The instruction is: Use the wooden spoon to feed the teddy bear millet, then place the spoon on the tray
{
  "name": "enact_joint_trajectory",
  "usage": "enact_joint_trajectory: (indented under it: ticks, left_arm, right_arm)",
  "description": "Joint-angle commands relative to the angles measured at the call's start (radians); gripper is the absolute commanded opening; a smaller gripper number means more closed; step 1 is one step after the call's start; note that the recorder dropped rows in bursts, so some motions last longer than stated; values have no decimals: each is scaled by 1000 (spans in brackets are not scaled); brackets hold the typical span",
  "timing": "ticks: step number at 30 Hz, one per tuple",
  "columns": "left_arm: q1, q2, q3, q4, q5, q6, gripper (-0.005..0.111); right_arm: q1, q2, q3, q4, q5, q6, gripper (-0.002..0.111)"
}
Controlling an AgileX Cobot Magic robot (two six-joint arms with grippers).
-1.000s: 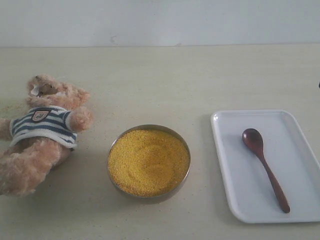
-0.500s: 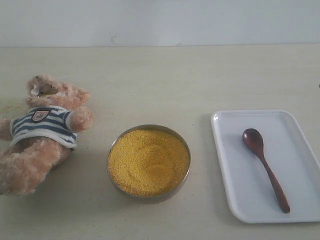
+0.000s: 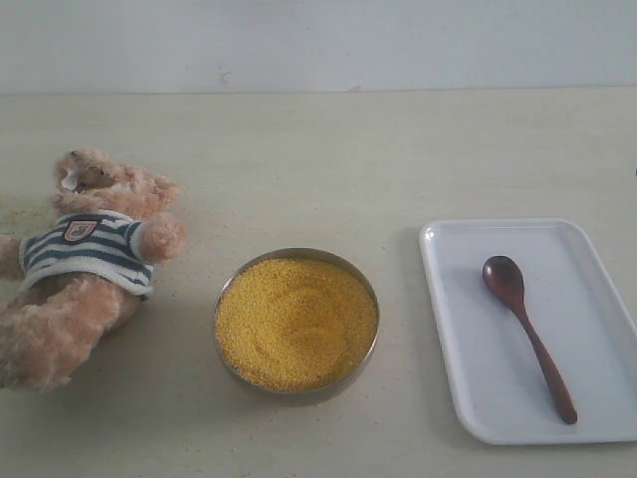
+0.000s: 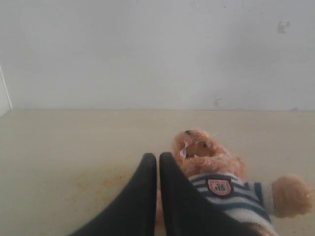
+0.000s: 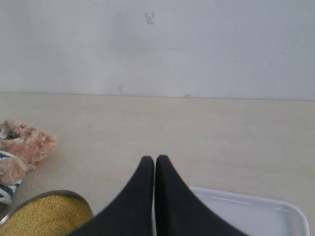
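The teddy bear [image 3: 85, 264] lies on its back at the table's left, striped shirt and badge facing up. Yellow millet [image 3: 296, 321] fills the round metal bowl [image 3: 299, 394] at the front middle. The dark wooden spoon [image 3: 528, 336] lies on the white tray [image 3: 468, 329] at the right, bowl end toward the back. Neither gripper shows in the exterior view. My left gripper [image 4: 158, 157] is shut and empty, with the teddy bear [image 4: 221, 182] well beyond and below its tips. My right gripper [image 5: 155, 159] is shut and empty, above the table between the millet [image 5: 47, 216] and the tray [image 5: 266, 214].
A pale wall [image 3: 318, 45] runs along the table's back edge. Stray yellow grains [image 4: 106, 179] are scattered on the beige tabletop [image 3: 328, 169] near the bear.
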Motion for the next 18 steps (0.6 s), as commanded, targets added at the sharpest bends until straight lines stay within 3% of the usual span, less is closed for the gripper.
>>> enact_joint_trajectory:
  ticks: [1, 6, 18]
  left_arm:
    - [24, -52, 49, -27, 21, 1, 4]
    - [33, -52, 49, -30, 119, 1, 4]
    - [33, -52, 49, -30, 120, 4, 4]
  right_arm:
    - [-3, -3, 2, 0, 0, 2, 0]
    - [-3, -5, 2, 0, 1, 2, 0]
    - [-3, -5, 2, 0, 1, 2, 0]
